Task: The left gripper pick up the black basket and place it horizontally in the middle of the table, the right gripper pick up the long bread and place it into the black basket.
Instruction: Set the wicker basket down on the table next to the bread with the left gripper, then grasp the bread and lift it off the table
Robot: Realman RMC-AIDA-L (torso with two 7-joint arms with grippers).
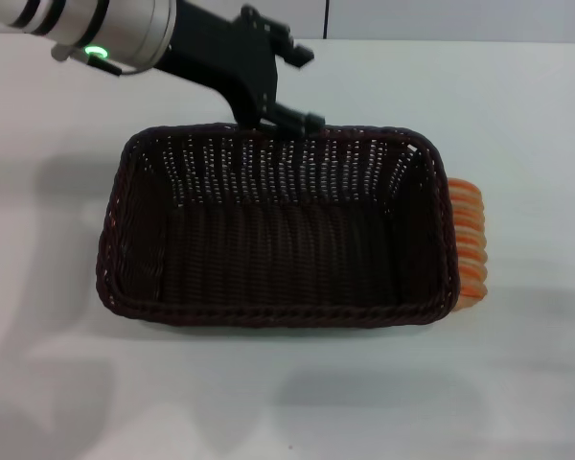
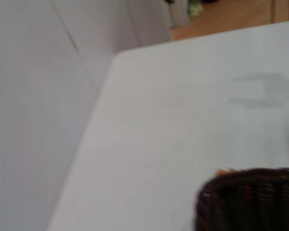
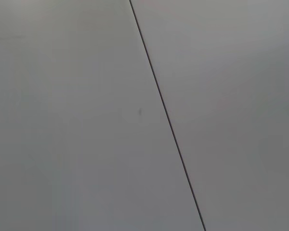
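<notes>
Left gripper (image 1: pixel 305 88), fingers spread wide at the black basket (image 1: pixel 278 235) far rim, frame top; retract straight up; long bread (image 1: pixel 468 240) touches its right wall.

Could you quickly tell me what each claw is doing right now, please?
Left claw: at the far rim of the dark woven wicker basket; it grips nothing.
Right claw: not in view.

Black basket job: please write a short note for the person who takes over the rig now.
Left gripper: at the far rim of the black basket, both fingers in the air, clear of the rim; it grips nothing.
Right gripper: not in view.
Basket lies lengthwise across the middle of the table and holds nothing.
Long bread lies on the table against the basket's right end.
Left to do: move the bread into the basket.
</notes>
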